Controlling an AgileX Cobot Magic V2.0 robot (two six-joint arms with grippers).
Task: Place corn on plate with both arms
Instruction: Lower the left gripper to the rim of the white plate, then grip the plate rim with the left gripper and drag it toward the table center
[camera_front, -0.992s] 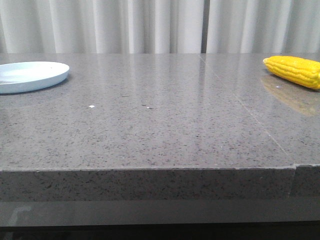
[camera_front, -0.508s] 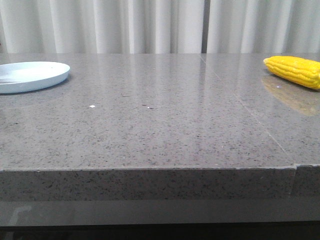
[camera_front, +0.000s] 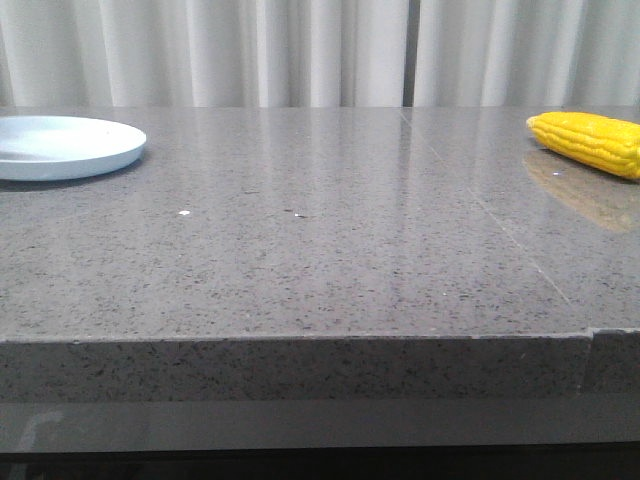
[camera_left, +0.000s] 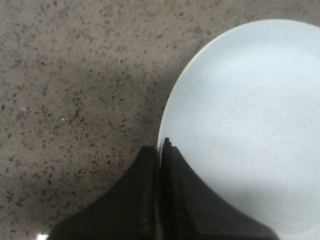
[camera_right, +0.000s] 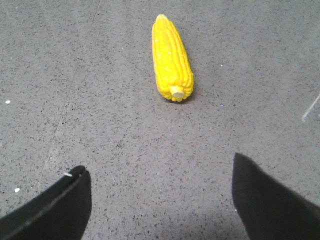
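The pale blue-white plate (camera_front: 60, 147) sits at the far left of the grey table (camera_front: 330, 260), and the yellow corn (camera_front: 590, 142) lies at the far right, partly cut off by the frame. Neither gripper shows in the front view. In the left wrist view my left gripper (camera_left: 160, 146) is shut on the rim of the plate (camera_left: 250, 125), one finger over the plate and the other over the table. In the right wrist view my right gripper (camera_right: 160, 167) hangs open above bare table, with the corn (camera_right: 172, 57) lying ahead of it, stub end toward the fingers.
White curtains (camera_front: 300, 50) hang behind the table. A seam (camera_front: 480, 210) crosses the tabletop on the right side. The table's front edge (camera_front: 300, 340) runs across the lower part of the front view. Small white specks (camera_front: 183, 213) lie left of centre.
The plate has shifted a little to the right and sits higher in the front view than before. The corn has not moved.
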